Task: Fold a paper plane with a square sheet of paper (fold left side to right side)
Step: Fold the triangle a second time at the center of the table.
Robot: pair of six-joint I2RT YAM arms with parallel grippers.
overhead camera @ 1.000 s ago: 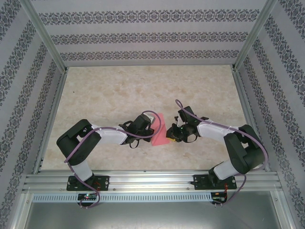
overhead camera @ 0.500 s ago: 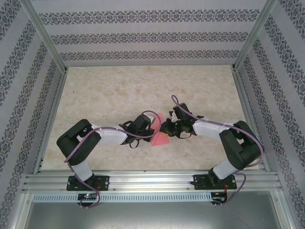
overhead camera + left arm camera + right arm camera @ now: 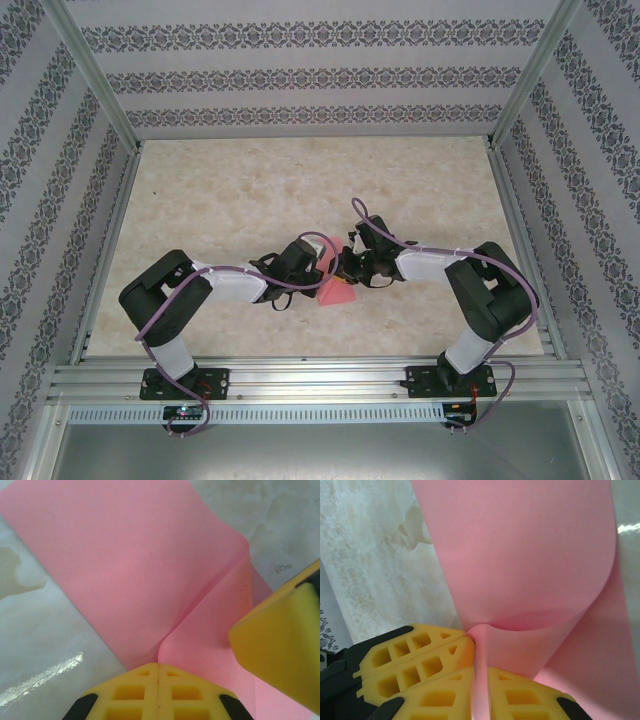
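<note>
The square sheet of paper (image 3: 336, 290), salmon pink, lies on the table at mid-table, one side lifted by my right gripper. It bends over itself in a soft curl with no sharp crease. My left gripper (image 3: 321, 268) is shut on one edge; in the left wrist view the sheet (image 3: 140, 570) fans out from its closed jaws (image 3: 158, 666). My right gripper (image 3: 343, 268) is part open around the opposite edge, right against the left one. The sheet (image 3: 520, 555) loops up from its tips (image 3: 479, 680). The left gripper's fingers (image 3: 415, 652) touch beside them. The paper plane is out of view.
The beige marbled table (image 3: 250, 190) lies open behind and to both sides of the grippers. Patterned walls and aluminium posts (image 3: 95, 80) fence it in. A metal rail (image 3: 320, 378) with the arm bases runs along the near edge.
My right gripper has moved left with its edge of the paper, up against the left gripper. The sheet has curled over and shows less area from above. The left arm has stayed put.
</note>
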